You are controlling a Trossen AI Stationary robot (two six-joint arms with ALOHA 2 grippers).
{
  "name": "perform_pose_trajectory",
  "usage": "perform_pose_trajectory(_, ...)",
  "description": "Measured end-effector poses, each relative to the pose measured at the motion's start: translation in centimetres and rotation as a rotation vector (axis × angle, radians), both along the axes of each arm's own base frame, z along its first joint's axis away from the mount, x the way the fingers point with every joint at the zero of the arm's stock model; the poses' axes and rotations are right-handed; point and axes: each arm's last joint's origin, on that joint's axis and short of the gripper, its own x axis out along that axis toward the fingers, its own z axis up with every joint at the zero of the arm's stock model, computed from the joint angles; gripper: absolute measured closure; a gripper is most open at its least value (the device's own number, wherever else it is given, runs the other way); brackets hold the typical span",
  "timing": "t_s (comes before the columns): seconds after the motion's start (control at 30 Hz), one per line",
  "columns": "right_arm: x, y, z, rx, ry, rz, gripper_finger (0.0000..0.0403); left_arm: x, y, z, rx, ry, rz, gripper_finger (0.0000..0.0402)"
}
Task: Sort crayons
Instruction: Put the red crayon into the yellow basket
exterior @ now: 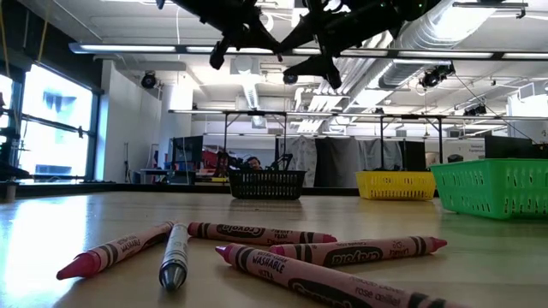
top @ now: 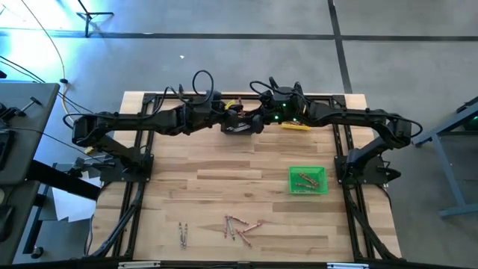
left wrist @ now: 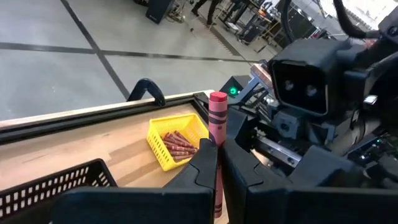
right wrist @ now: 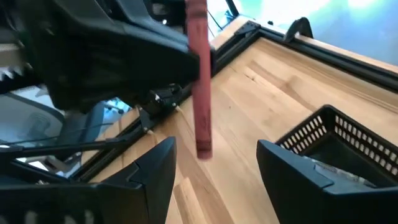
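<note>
Top centre of the high view: left gripper (left wrist: 217, 163) fingers pinch a pink crayon (left wrist: 217, 130); right gripper (right wrist: 214, 155) fingers part open, empty. Centre them before closing.

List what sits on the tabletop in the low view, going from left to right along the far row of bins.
black bin → yellow bin → green bin, which is cut off by the picture's right edge. The crayons lie in front of them, nearer the camera.

Three bins on a wooden table

Green bin (top: 308, 180) right of centre; yellow bin (top: 296, 126) and black bin (top: 237, 128) at upper middle of the table (top: 202, 187).
</note>
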Motion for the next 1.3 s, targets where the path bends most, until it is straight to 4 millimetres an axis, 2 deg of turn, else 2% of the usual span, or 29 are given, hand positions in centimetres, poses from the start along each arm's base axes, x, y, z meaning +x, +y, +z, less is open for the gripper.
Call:
perform_pose_trajectory(0.53, 0.2, 0.0, 0.2, -0.011, -0.034, 0.005, 0.0201, 0.9, -0.5, -1.0, -0.029, 0.015, -0.013, 0.0401)
perform_pose_trajectory(0.7, 0.3, 0.2, 0.2, -0.011, -0.035, 0.009, 0.0247, 0.9, -0.5, -1.1, -0.031, 0.020, -0.014, 0.0401)
perform_pose_trajectory(1.03, 0.3, 0.2, 0.2, 0.010, -0.034, 0.000, 0.0384, 0.9, -0.5, -1.1, -0.031, 0.018, -0.015, 0.0401)
perform_pose_trajectory(1.17, 0.3, 0.2, 0.2, 0.021, -0.035, -0.006, 0.0385, 0.9, -0.5, -1.1, -0.033, 0.019, -0.024, 0.0396)
perform_pose_trajectory(1.3, 0.3, 0.2, 0.2, 0.024, -0.035, -0.004, 0.0391, 0.9, -0.5, -1.1, -0.024, 0.029, -0.047, 0.0374)
